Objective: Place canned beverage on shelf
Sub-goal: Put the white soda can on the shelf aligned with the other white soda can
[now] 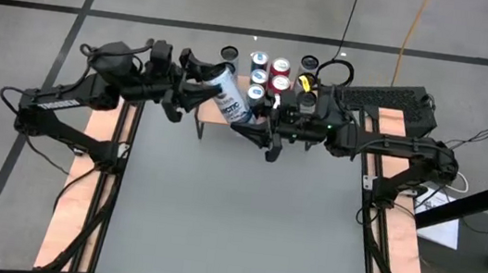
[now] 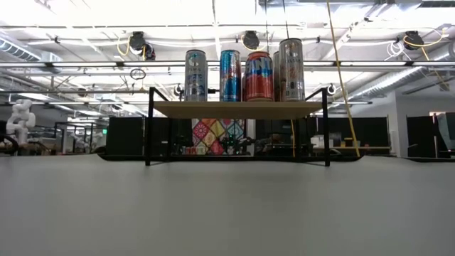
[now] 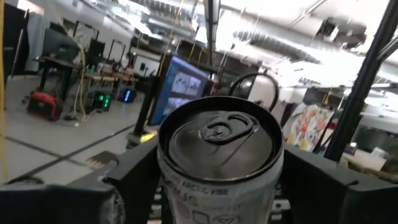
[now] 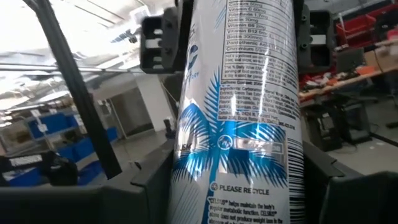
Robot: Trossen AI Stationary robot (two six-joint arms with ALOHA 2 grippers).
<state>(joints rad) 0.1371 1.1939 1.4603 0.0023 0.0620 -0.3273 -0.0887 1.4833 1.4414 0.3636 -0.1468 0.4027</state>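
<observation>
A white and blue beverage can (image 1: 230, 95) hangs high over the table's far part, tilted, its top end higher and toward my left arm. My right gripper (image 1: 250, 123) is shut on its lower part (image 4: 236, 112). My left gripper (image 1: 202, 83) is open. Its fingers stand on either side of the can's top end (image 3: 217, 137), and that top faces the left wrist camera. The shelf (image 2: 170, 109), a light wooden top on thin black legs, stands at the table's far edge behind the can. The low view shows neither gripper nor the held can. My left gripper's fingers (image 3: 134, 180) flank the can's top end and come at it about level from the table's left, along the can. Whether they touch it I cannot tell. My right gripper pinches the can's lower part (image 4: 183, 193) between its two fingers, one on each side of the wall. The fingers come about level from the table's right and lie across the can. The can is lifted clear of table and shelf.
Several cans (image 2: 242, 71) stand upright on the shelf, in about three rows (image 1: 270, 74) as seen from above. Pale wooden side boards (image 1: 80, 182) (image 1: 397, 258) edge the grey table (image 1: 234, 219). A dark flat device (image 1: 388, 100) lies at the far right.
</observation>
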